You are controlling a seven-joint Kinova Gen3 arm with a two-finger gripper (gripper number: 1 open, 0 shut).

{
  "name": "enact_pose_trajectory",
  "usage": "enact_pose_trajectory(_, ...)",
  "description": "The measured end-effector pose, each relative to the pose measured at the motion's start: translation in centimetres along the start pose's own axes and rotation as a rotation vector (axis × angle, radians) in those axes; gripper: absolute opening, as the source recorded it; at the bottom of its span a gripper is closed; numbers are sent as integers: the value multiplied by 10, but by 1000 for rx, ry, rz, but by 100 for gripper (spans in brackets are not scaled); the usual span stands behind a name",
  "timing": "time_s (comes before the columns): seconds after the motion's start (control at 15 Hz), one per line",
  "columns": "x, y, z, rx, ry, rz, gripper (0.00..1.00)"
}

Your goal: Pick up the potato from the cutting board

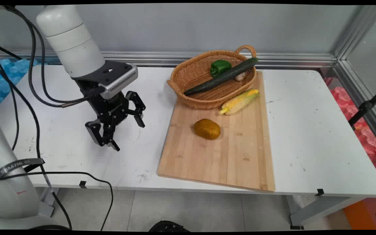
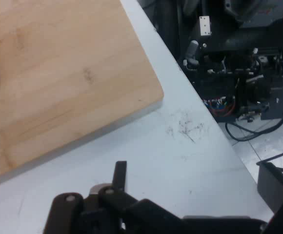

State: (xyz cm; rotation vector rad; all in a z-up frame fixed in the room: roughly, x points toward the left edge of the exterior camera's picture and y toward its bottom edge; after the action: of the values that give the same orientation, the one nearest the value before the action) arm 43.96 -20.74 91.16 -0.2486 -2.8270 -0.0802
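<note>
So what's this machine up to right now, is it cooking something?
Nothing is being handled at the moment. The robot's hand hangs open and empty above the bare white table, left of the wooden cutting board. A brown potato and a corn cob lie on the board. The wicker basket on its far end holds a cucumber and a green pepper.

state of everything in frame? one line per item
gripper: open, empty, above the bare table left of the board
cutting board: flat on the table
basket: upright, on the board's far end
cucumber: lying across the basket, tip over the rim
green pepper: in the basket
corn: lying on the board beside the basket
potato: resting mid-board
</note>
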Motion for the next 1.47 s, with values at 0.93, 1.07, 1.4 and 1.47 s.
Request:
enact_pose_trajectory(0.93,47,-55,57,205,26,-276,100)
enact_pose_trajectory(1.07,52,-69,67,232,24,-284,100)
enact_pose_trajectory(1.4,62,-100,91,276,33,-290,100)
enact_pose_trajectory(1.47,64,-104,95,278,37,-287,100)
